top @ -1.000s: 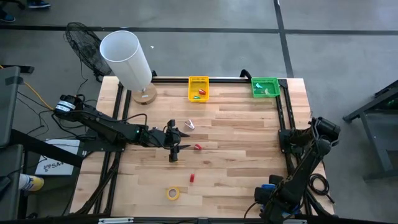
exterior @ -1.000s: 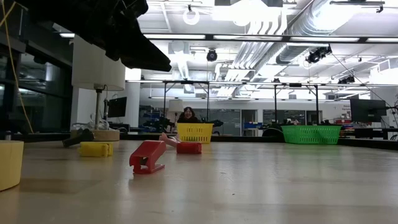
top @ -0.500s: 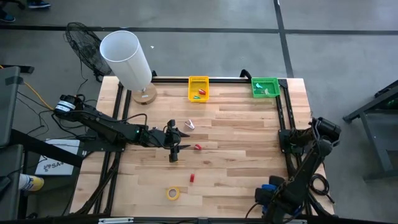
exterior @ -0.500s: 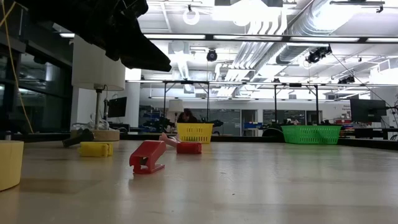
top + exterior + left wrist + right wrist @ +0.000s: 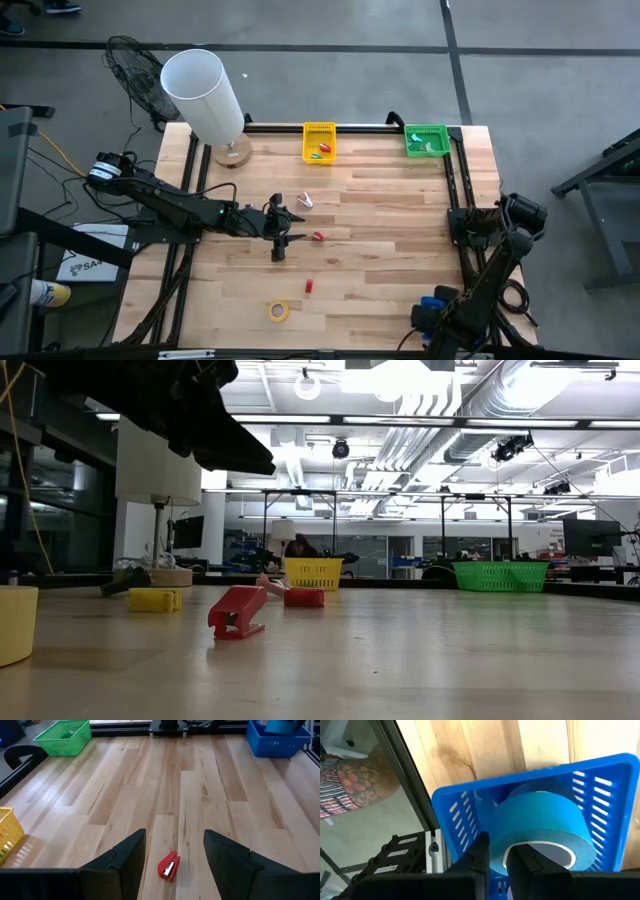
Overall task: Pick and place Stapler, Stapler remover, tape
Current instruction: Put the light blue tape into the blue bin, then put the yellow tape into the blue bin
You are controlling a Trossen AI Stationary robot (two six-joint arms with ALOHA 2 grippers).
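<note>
Left claw (image 5: pixel 172 855) spread above red stapler (image 5: pixel 168 866) | light, rigid, pinch across its sides | right claw (image 5: pixel 496 855) closed on blue tape over blue basket (image 5: pixel 470 800)

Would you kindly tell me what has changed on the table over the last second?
Very little. The right arm shifted slightly at the table's right edge; its gripper holds the blue tape by its rim at the blue basket. The left gripper, open above the red piece, did not move.
</note>
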